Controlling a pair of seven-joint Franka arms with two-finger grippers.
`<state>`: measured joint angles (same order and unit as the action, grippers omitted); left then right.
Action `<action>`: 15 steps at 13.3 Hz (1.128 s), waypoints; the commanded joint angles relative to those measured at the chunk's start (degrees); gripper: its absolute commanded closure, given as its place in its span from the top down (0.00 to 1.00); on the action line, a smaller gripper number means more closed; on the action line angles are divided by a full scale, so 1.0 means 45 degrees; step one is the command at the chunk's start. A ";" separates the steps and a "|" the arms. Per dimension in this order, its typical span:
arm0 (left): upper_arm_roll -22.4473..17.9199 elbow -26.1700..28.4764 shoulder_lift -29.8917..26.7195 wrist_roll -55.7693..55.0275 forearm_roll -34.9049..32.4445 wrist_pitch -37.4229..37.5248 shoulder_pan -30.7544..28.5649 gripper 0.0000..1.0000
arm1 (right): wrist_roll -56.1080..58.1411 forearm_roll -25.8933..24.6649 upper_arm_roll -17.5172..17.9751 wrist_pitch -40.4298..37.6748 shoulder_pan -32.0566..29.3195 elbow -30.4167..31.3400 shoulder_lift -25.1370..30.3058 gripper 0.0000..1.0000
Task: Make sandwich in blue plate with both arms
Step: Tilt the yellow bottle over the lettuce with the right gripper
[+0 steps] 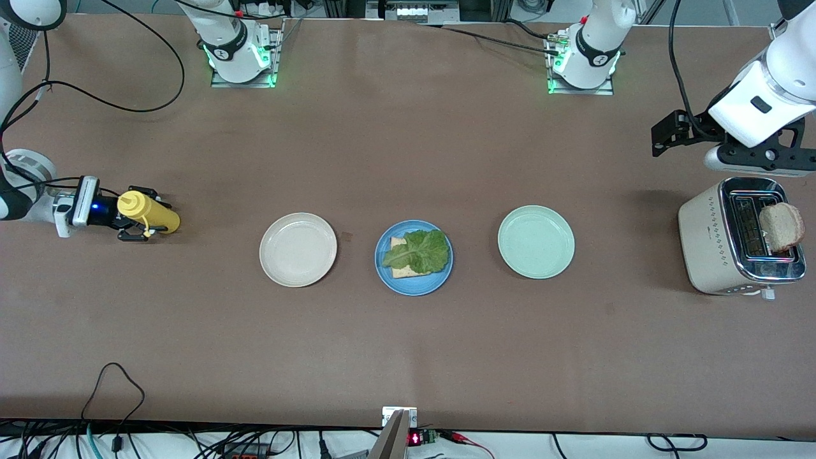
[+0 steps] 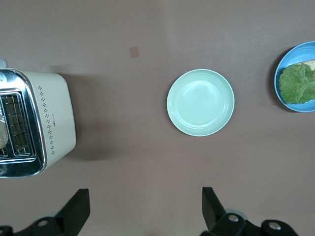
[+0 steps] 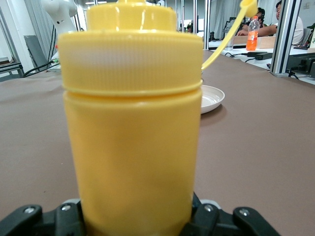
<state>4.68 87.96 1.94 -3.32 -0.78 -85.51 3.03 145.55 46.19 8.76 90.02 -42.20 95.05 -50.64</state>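
The blue plate [image 1: 414, 281] lies mid-table and holds one bread slice [image 1: 398, 243] with a crinkled green lettuce leaf [image 1: 417, 251] on top; no second slice lies on it. The plate [image 2: 280, 73] and the leaf [image 2: 297, 83] also show in the left wrist view. Another bread slice [image 1: 781, 226] sticks up from a toaster slot. My left gripper [image 1: 666, 134] hangs open and empty in the air over bare table beside the toaster; in its wrist view [image 2: 145, 209] the jaws stand wide apart. My right gripper [image 1: 137, 217] is closing on an upright yellow squeeze bottle [image 1: 153, 214], which fills the right wrist view [image 3: 133, 123].
A cream-white plate [image 1: 298, 249] lies beside the blue plate toward the right arm's end, a mint-green plate [image 1: 535, 241] toward the left arm's end. The beige and chrome toaster [image 1: 707, 236] stands at the left arm's end. Cables run along the table's near edge.
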 commanded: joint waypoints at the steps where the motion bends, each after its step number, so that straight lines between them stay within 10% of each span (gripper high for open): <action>1: 0.0034 0.0161 -0.0254 -0.0082 0.0155 0.0117 -0.0067 1.00 | -0.0311 -0.0010 0.0143 0.0464 0.0372 -0.0087 0.0256 0.00; 15: 0.0034 0.0122 -0.0274 -0.0082 0.0135 0.0370 -0.0067 1.00 | -0.9854 -0.3151 0.0143 0.5305 0.7633 0.0382 0.6038 0.00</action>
<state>4.61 87.96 1.89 -3.36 -0.78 -84.42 2.98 107.44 34.59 9.95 110.53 -11.89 94.92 -26.11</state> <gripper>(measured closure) 0.000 0.498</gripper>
